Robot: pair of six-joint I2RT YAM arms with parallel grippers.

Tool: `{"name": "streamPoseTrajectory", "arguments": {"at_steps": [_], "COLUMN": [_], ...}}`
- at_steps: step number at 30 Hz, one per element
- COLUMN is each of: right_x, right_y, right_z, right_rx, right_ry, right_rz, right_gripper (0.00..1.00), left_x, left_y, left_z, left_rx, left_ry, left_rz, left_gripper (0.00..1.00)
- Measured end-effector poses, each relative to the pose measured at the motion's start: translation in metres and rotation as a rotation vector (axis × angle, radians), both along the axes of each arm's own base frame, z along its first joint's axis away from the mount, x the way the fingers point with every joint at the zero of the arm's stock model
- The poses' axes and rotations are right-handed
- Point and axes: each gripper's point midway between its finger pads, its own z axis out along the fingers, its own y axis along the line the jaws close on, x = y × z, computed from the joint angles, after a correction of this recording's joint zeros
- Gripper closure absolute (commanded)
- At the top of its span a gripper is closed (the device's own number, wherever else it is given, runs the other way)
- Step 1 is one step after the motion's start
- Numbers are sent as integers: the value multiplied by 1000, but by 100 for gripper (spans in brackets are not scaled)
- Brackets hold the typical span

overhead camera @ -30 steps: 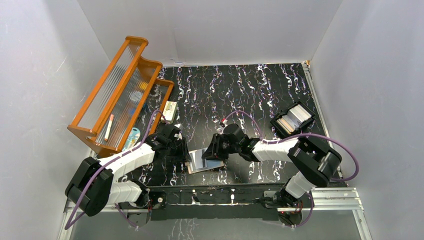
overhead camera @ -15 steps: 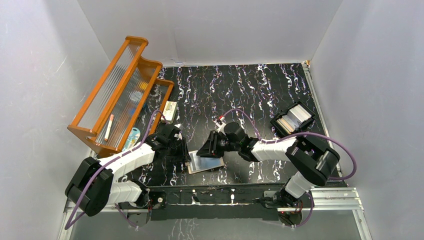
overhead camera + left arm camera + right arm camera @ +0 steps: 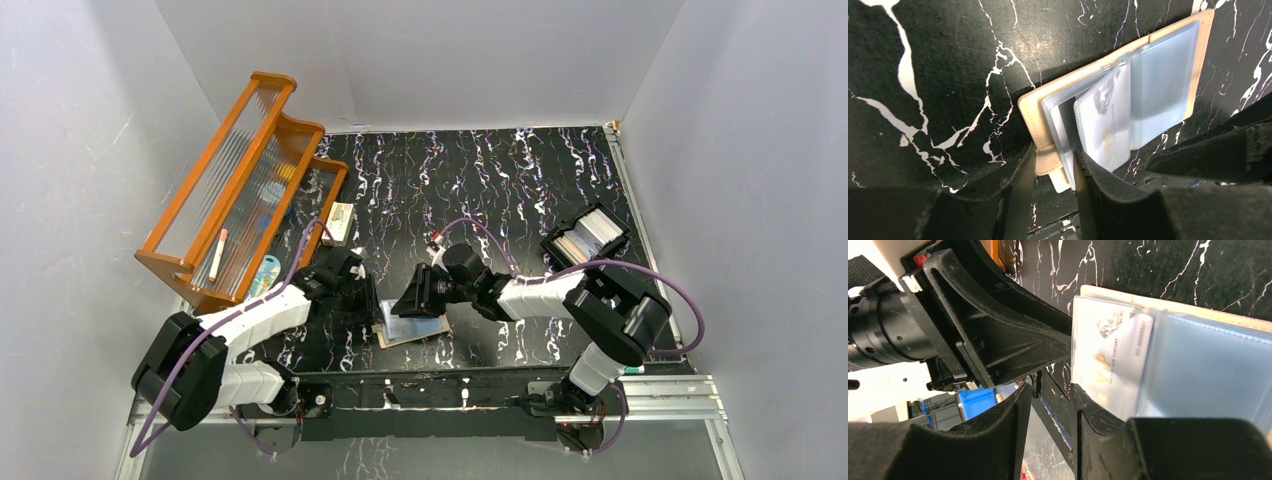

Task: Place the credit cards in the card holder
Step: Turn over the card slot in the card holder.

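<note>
the holder (image 3: pixel 1033 107) lies open on the surface (image 3: pixel 948 75), its clear sleeves (image 3: pixel 1163 85) fanned out beyond the tips of the left fingers (image 3: pixel 1098 195). its tab (image 3: pixel 1047 161) and the closest sleeve corners are set between those fingers; whether they are being squeezed or only straddled cannot be told. a white card (image 3: pixel 1103 120) is seen in the sleeve just beyond one of them; how deep it is seated cannot be judged. the right fingers (image 3: pixel 998 435) are parted part way with nothing between them, and the card's corner lies just beside one of them.

if the card is nudged by the right fingers while the holder is not firmly held, the whole holder is likely to be slid or turned instead of the card being driven home. the thin sleeve could be buckled or folded over by a slanted push, and the card could be popped out. both sets of fingers are crowded at the same end of the holder, so a knock between them could be caused by a small sideways move. the sleeves could be tipped shut if the tab is lifted by the left fingers.
</note>
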Motion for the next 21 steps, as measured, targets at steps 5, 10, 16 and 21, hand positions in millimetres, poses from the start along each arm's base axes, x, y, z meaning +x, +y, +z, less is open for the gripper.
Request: {"name": "streamPoseTrajectory", "arguments": {"at_steps": [5, 10, 16, 21], "right_x": [13, 52, 114, 165], "right_y": [-1, -18, -76, -168], "right_z": [3, 42, 102, 121], "right_rx": [-116, -283, -521, -806], "right_ry": [-94, -340, -659, -830], "right_rz": [25, 3, -143, -248], "right_gripper": [58, 57, 57, 57], "left_x": [4, 15, 33, 40], "left_y": [4, 3, -2, 2], "left_z": [9, 38, 90, 131], "left_rx": [15, -1, -41, -49], "left_ry": [-24, -104, -253, -373], "left_rz": [18, 28, 2, -28], "left_gripper": [60, 48, 31, 2]}}
